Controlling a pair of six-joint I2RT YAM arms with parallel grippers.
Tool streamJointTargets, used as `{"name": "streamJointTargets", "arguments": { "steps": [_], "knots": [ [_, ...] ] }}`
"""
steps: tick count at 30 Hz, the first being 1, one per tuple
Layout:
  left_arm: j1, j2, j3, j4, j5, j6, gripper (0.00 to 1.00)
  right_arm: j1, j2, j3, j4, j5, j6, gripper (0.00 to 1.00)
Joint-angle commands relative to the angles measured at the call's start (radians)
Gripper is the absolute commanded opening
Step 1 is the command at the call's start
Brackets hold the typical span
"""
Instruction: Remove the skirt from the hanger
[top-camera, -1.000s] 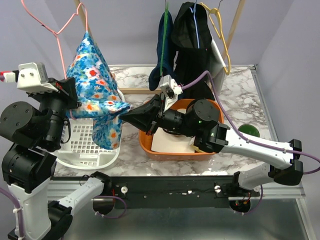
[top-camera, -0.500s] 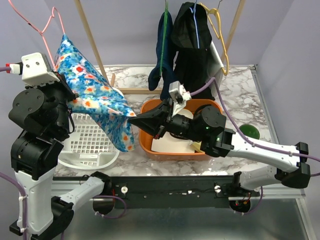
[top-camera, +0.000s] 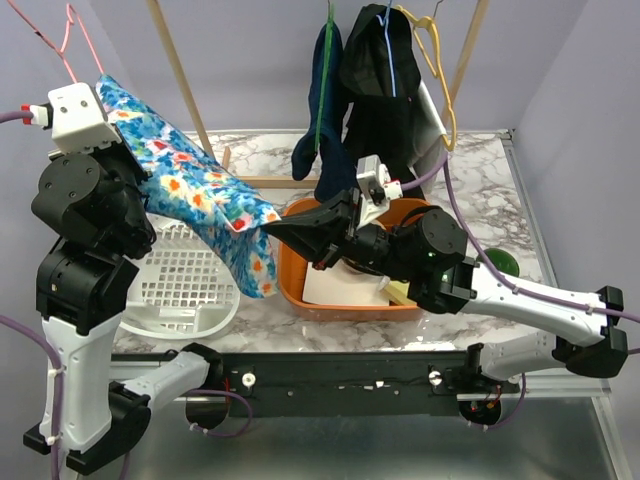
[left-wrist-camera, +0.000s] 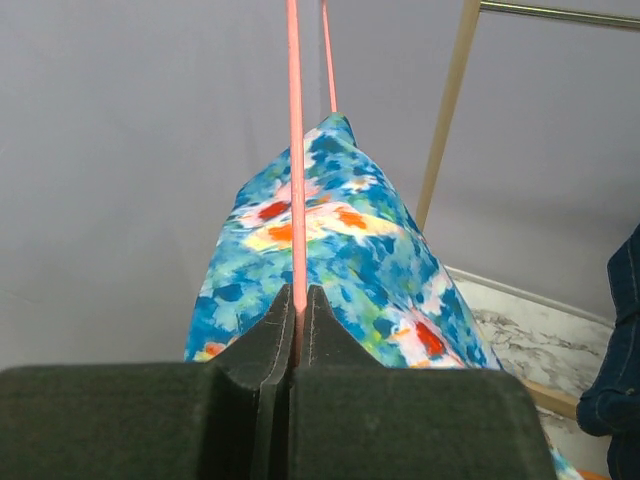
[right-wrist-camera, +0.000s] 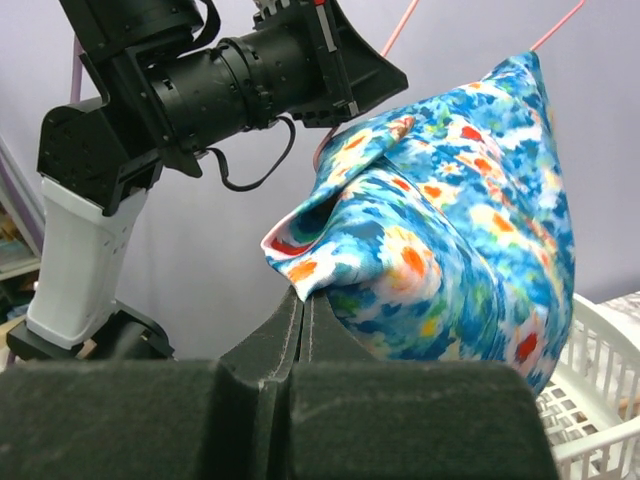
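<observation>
The skirt (top-camera: 195, 195) is blue with orange and white flowers and hangs stretched on a pink wire hanger (top-camera: 78, 30) at the upper left. My left gripper (left-wrist-camera: 297, 295) is shut on the hanger's pink wire (left-wrist-camera: 293, 150), with the skirt (left-wrist-camera: 340, 230) just beyond the jaws. My right gripper (top-camera: 272, 228) is shut on the skirt's edge (right-wrist-camera: 430, 230) and holds it out over the table's middle. In the right wrist view the jaws pinch the hem at its lower left corner.
A white laundry basket (top-camera: 185, 295) stands under the skirt at the left. An orange bin (top-camera: 300, 290) sits in the middle. Dark garments (top-camera: 375, 90) hang on a wooden rack (top-camera: 175, 70) at the back. A green object (top-camera: 500, 262) lies at the right.
My left arm has moved the hanger back and to the left. My right gripper has pulled the skirt's edge right, so the skirt is stretched flatter between them.
</observation>
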Motion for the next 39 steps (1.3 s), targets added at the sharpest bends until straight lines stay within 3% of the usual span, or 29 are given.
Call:
{"name": "streamJointTargets", "arguments": {
  "steps": [1,5,9,16,25,32,39],
  "knots": [
    [0.006,0.019,0.044,0.086,-0.095,0.051,0.00,0.010,0.034,0.074,0.013,0.008,-0.042,0.01],
    [0.006,0.033,0.044,0.106,-0.107,0.084,0.00,0.013,-0.021,-0.014,0.165,0.026,-0.046,0.01],
    [0.006,0.036,0.060,0.098,-0.081,0.067,0.00,0.013,-0.021,0.041,0.090,0.074,-0.103,0.01],
    [0.006,0.045,0.074,0.095,-0.090,0.076,0.00,0.013,-0.033,0.008,0.119,0.084,-0.097,0.01],
    [0.006,0.036,0.090,0.091,-0.049,0.055,0.00,0.013,-0.081,-0.081,0.144,0.362,-0.025,0.01],
    [0.006,0.030,0.088,0.052,-0.012,0.018,0.00,0.013,-0.029,-0.055,0.150,0.262,-0.031,0.01],
    [0.006,0.001,0.145,0.008,0.210,-0.123,0.00,0.012,0.111,0.153,-0.009,0.216,0.055,0.01]
  ]
}}
